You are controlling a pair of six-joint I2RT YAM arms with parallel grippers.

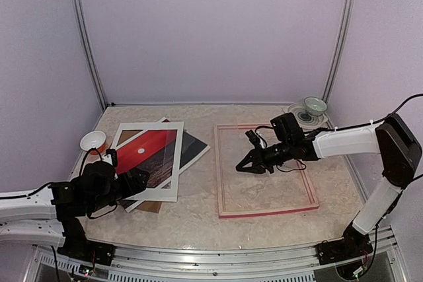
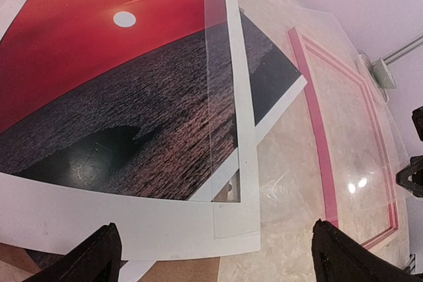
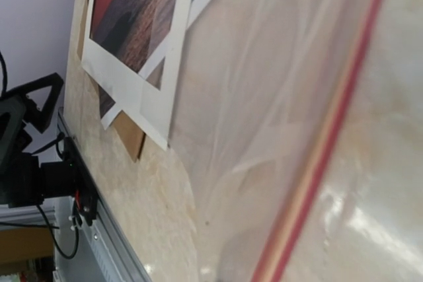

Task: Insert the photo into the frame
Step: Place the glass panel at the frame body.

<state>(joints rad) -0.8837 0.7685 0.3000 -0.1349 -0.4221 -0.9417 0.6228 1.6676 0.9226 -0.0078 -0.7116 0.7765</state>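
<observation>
At the far left a small white bowl (image 1: 93, 141) is set on the mottled, stone-patterned table (image 1: 198, 219). Just beside it the left arm is stretched low over the near edge, and the left gripper (image 1: 140, 180) is held wide open, nothing between its black fingers (image 2: 99, 255), above the edge of the paper stack. In that stack the photo (image 2: 99, 84), a glossy rectangular print of red sky, white sun and dark rippled sea, is lain on the table left of the frame, not inside it. It is overlaid by a matte white mat (image 2: 246, 163), set askew so that the print's dark corner is left showing. A plain brown backing board (image 1: 151, 207) is seen under both. To the right, well apart, the frame (image 1: 264, 211) is laid flat, its thin rails pink. A clear, shiny sheet (image 3: 277, 117) appears to be spread over it. The right arm is reached in from the right, elbow raised, and the right gripper (image 1: 246, 165) is held closed above the frame's interior; whether the sheet is pinched cannot be told. A pale green bowl (image 1: 314, 105) is stood at the far right corner.
</observation>
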